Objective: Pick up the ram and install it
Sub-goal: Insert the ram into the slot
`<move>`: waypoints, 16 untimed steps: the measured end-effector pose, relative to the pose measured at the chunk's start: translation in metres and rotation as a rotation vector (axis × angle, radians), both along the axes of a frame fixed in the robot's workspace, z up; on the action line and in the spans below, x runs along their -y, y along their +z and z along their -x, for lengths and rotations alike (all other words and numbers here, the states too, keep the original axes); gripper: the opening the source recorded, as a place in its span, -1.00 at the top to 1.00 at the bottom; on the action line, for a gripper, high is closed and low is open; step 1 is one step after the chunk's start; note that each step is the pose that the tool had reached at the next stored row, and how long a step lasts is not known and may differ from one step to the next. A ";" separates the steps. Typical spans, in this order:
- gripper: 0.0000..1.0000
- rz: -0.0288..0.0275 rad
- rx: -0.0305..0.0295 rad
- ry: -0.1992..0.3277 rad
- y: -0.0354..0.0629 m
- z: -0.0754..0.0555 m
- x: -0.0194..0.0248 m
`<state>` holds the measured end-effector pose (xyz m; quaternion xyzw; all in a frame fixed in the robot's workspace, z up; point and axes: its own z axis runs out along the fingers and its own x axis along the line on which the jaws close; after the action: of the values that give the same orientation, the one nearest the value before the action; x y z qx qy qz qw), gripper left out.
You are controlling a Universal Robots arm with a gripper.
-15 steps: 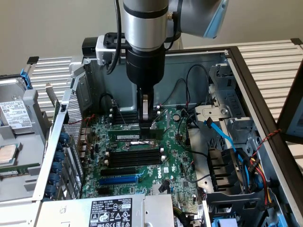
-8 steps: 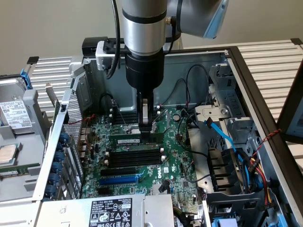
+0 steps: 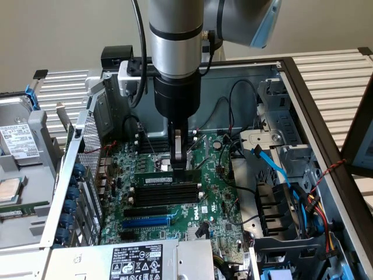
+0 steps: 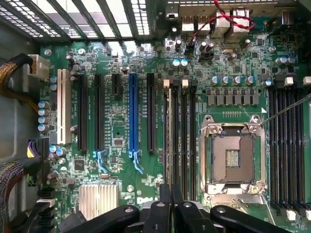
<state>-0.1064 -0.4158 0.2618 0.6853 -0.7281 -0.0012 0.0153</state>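
Observation:
The ram (image 3: 156,180) is a narrow green stick with a white sticker. It is held on edge above the black memory slots. In the wrist view the ram (image 4: 168,136) shows as a thin pale edge that runs under the fingers. My gripper (image 3: 180,169) points straight down over the stick's end at the exterior view's right. Its fingers (image 4: 165,204) are pressed together around that end, so my gripper (image 4: 171,199) is shut on the ram. The black memory slots (image 3: 166,194) below it hold nothing.
The motherboard lies in an open PC case (image 3: 303,99). A blue expansion slot (image 4: 132,116) and black slots sit beside the memory bank, and more memory slots (image 4: 286,145) lie past the socket. Blue and black cables (image 3: 274,169) crowd the drive bay. A power supply (image 3: 140,262) borders the near side.

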 end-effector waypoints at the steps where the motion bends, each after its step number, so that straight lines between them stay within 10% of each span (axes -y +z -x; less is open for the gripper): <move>1: 0.74 0.0002 0.0010 0.000 -0.0014 0.001 0.0000; 16: 0.74 0.0043 0.0184 0.014 -0.0193 0.004 0.0000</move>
<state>-0.1105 -0.4158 0.2424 0.6905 -0.7232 0.0068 0.0101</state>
